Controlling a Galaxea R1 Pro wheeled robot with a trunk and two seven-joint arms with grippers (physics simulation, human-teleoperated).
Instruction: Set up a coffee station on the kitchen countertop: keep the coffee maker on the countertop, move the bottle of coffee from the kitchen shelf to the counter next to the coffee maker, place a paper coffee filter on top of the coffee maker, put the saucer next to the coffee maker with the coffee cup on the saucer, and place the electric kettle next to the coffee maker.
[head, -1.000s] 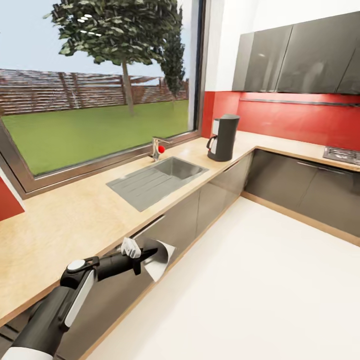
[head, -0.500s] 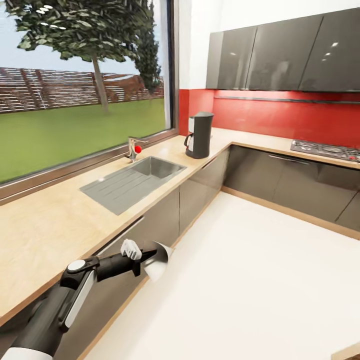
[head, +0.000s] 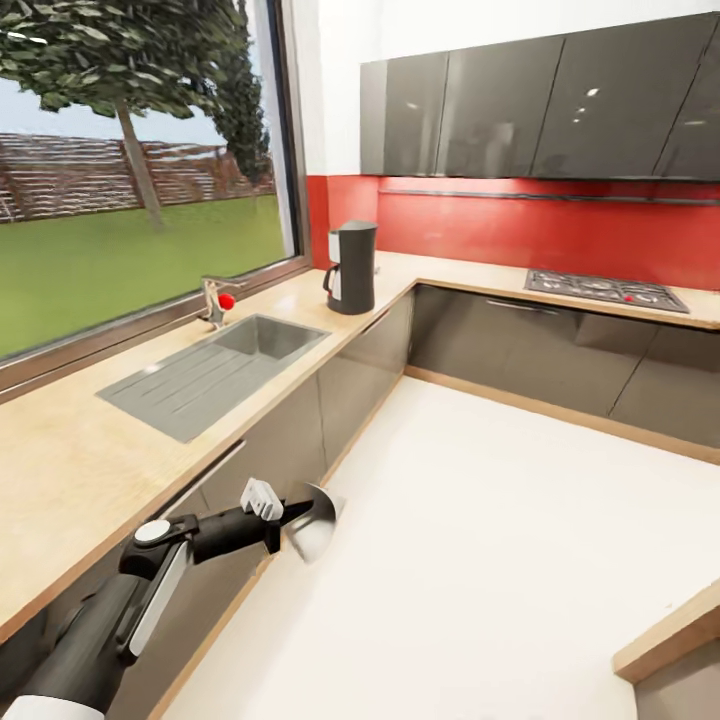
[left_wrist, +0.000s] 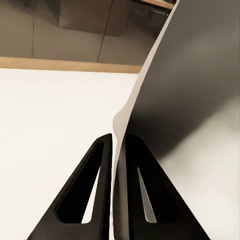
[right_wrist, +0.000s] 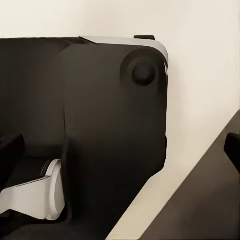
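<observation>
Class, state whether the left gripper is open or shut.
Shut: the left gripper has both fingers pressed against the thin paper coffee filter.

Filter in the grasp, coffee maker far off on the bench.

Stood upright at the inner corner of the light beige L-shaped bench (head: 90, 470): tall dark coffee maker (head: 352, 267), before the red wall. Hung over the white floor, well apart from it: pale curved paper coffee filter (head: 314, 522), pinched edge-on between the left end effector (head: 296, 513) fingers (left_wrist: 145, 195).
</observation>
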